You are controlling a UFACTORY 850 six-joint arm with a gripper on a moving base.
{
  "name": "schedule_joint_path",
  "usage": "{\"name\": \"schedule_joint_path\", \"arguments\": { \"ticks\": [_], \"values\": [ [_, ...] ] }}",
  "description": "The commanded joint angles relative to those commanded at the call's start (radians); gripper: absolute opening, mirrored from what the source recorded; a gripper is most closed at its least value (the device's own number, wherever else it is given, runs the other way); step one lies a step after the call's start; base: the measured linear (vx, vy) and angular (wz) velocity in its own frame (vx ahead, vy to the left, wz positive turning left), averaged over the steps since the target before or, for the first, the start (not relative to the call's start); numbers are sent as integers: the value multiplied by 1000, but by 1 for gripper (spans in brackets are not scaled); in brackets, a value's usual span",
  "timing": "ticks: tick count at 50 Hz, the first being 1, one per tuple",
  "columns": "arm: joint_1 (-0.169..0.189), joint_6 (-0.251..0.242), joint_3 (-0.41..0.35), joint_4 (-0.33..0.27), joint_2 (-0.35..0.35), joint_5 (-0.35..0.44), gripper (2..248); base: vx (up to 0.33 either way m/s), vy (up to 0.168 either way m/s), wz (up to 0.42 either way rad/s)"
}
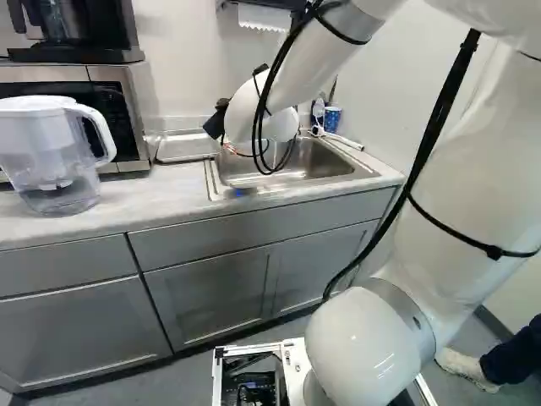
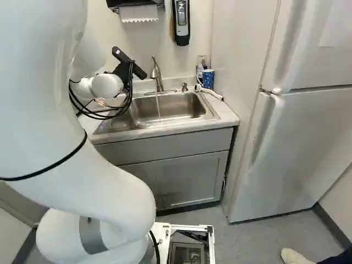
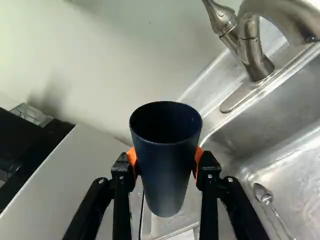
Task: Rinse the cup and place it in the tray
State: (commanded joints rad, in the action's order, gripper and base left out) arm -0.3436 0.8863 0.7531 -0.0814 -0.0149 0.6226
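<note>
The black gripper [image 2: 123, 68] shows only in part behind the arm in the right base view, left of the faucet. In the wrist view the gripper [image 3: 166, 162] is shut on the dark blue cup [image 3: 167, 175], an orange pad on either side. The cup's open mouth faces the camera and its inside looks dark. The metal tray [image 1: 186, 147] lies on the counter between microwave and sink in the left base view. Right of the cup's side, the faucet [image 2: 158, 74] runs a thin stream into the sink [image 2: 179, 106].
A water pitcher [image 1: 55, 161] stands before the microwave [image 1: 114, 106]. A blue patterned cup [image 2: 208, 78] and a white hose [image 2: 209, 91] are at the sink's far right corner. The wall [image 3: 100, 65] rises close ahead of the gripper. A fridge [image 2: 302, 137] stands right of the counter.
</note>
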Motion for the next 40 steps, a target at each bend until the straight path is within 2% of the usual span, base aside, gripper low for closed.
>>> {"name": "schedule_joint_path", "arguments": {
  "ticks": [40],
  "values": [
    [0,-421,0,0,0,0,124,0,0,0]
  ]
}}
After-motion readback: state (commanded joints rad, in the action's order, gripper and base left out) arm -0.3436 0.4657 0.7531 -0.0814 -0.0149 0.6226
